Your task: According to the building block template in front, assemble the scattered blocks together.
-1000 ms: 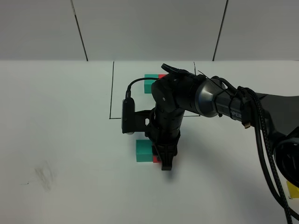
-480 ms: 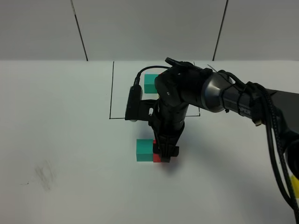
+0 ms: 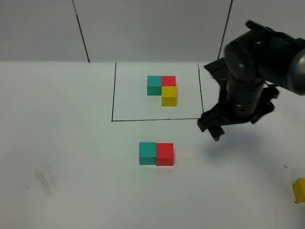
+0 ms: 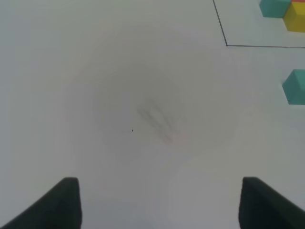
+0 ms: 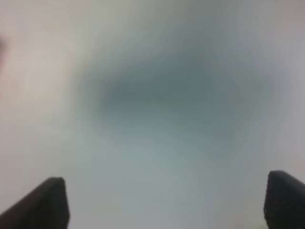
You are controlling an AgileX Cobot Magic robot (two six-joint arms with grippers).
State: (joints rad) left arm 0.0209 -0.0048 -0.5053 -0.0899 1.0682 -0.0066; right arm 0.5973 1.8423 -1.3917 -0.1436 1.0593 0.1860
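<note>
The template (image 3: 162,89) sits inside a black frame (image 3: 113,95). Just in front of the frame, the teal cube (image 3: 147,153) and red cube (image 3: 165,154) lie touching. The yellow cube (image 3: 299,190) lies well off to the frame's front right. The right gripper (image 3: 210,129) hangs by the frame's front-right corner, fingers spread and empty. The left gripper (image 4: 159,200), fingers also spread with nothing between them, faces a smudge (image 4: 155,114).

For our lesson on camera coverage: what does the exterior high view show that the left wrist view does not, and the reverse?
Only exterior high: the loose red cube touching the loose teal cube, the loose yellow cube far right, and the right gripper. Only left wrist: the left gripper, open. Both: the loose teal cube, at least part of the building block template, the smudge.
</note>
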